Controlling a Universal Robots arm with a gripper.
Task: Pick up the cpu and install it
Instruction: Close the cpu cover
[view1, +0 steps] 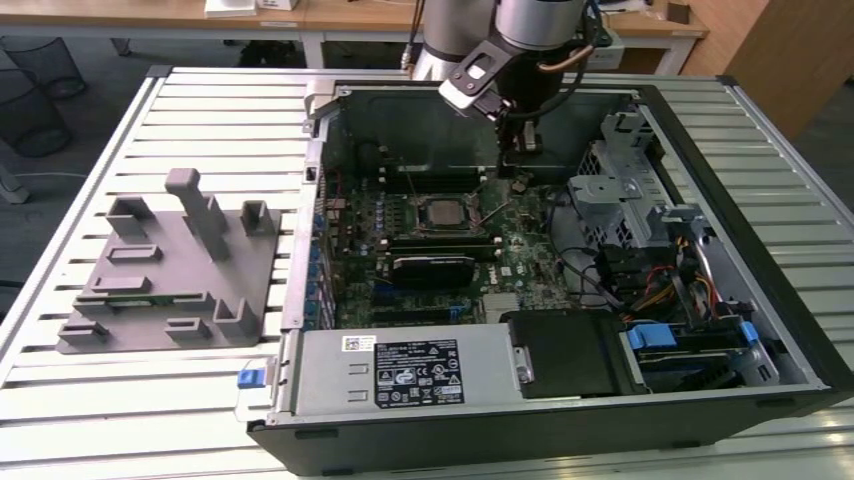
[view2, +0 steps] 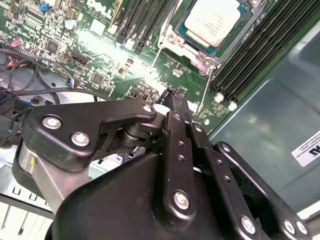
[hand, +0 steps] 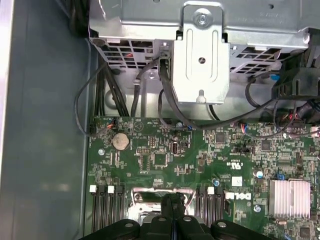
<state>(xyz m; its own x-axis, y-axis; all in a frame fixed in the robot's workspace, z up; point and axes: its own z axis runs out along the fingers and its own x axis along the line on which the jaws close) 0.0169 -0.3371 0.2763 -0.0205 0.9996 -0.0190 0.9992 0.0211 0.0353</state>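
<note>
In the exterior view the computer case (view1: 754, 260) lies open on the slatted table (view1: 200, 110) with its motherboard (view1: 527, 250) facing up, which lets the arm reach in from above. The cpu (view1: 442, 211) already sits in its socket at the middle of the motherboard. The gripper (view1: 517, 165) hangs just to the exterior view's right of it, its tip too dark to show contact. The grey fixture (view1: 174, 270) lies outside the case, well apart. In the second wrist view the 2 fingers (view2: 176, 130) are pressed together with nothing seen between them. Their tip is down near a thin wire lever (view2: 204, 96) beside the socket, probably to work the latch rather than to grip. The cpu's pale top is cut off by the picture's edge, and I cannot tell whether the tip touches the lever. In the first wrist view the fingers hide most of the socket frame (hand: 145, 196), so the chip cannot be made out. Cables (hand: 85, 105) run from the drive cage (hand: 200, 50) to the motherboard.
</note>
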